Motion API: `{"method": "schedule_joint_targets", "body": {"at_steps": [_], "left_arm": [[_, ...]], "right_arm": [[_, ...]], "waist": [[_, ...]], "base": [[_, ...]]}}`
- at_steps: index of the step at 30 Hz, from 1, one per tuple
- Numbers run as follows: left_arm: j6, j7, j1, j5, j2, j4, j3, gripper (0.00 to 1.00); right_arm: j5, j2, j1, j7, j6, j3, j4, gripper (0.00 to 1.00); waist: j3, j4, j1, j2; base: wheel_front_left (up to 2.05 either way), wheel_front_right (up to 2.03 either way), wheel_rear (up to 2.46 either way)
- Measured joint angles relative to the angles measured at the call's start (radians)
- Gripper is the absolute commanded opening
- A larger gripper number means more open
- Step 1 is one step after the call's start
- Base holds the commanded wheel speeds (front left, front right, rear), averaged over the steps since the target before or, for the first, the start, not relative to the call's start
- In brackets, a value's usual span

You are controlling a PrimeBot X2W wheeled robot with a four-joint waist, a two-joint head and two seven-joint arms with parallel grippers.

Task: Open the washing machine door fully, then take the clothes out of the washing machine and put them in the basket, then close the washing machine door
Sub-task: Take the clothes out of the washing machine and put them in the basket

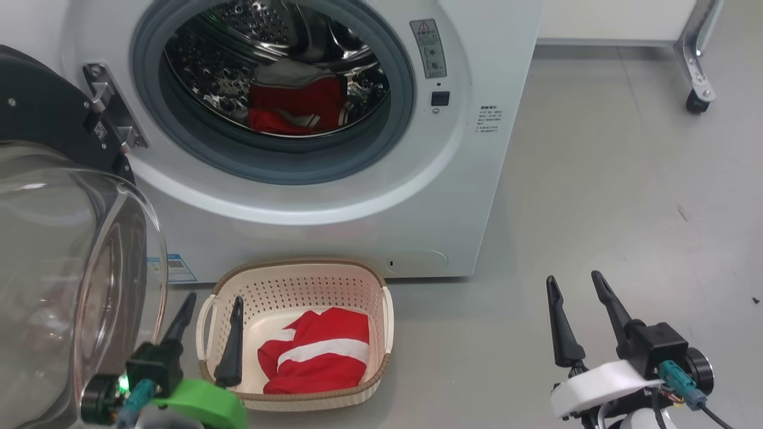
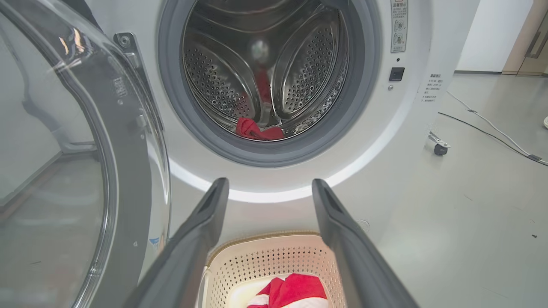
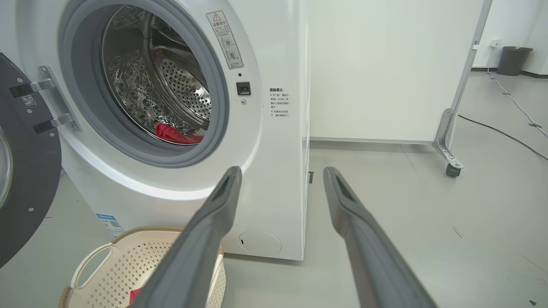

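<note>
The white washing machine (image 1: 369,202) stands with its door (image 1: 65,256) swung wide open to the left, glass bowl facing me. Red clothes (image 1: 298,107) lie in the steel drum, also seen as clothes (image 2: 257,130) and clothes (image 3: 175,134). The cream basket (image 1: 369,280) sits on the floor before the machine, holding a red garment with white stripes (image 1: 319,351). My left gripper (image 1: 214,298) is open and empty above the basket's left side. My right gripper (image 1: 575,279) is open and empty over the floor to the right.
Grey floor (image 1: 626,208) stretches to the right of the machine. A white panel on a castor (image 1: 694,101) stands at the back right. A cable (image 2: 488,128) runs across the floor, and a dark bin (image 3: 516,60) stands far off.
</note>
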Motion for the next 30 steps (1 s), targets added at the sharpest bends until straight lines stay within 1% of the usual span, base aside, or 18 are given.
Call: {"method": "schedule_joint_targets", "body": {"at_steps": [3,6,12,30], "left_arm": [[0.002,0.000,0.061,0.000,0.000,-0.027,0.000,1.00],[0.009,0.000,0.091,0.000,0.000,-0.048,-0.001,1.00],[0.010,0.000,0.142,0.000,0.000,-0.091,-0.017,1.00],[0.026,0.022,0.201,0.000,0.001,-0.191,-0.032,1.00]], "right_arm": [[0.000,0.000,0.029,0.000,0.000,0.002,0.000,1.00],[0.000,0.000,0.050,0.000,0.000,0.002,-0.001,1.00],[0.000,0.001,0.083,0.000,-0.001,0.002,-0.007,1.00],[0.000,0.002,0.093,0.000,-0.001,0.004,-0.029,1.00]], "waist": [[-0.025,0.002,0.0000,0.0000],[-0.042,0.001,0.0000,0.0000],[-0.063,-0.007,0.0000,0.0000],[-0.069,-0.016,0.0000,0.0000]], "base": [[0.00,0.00,0.00],[0.00,0.00,0.00],[0.00,0.00,0.00],[0.00,0.00,0.00]]}}
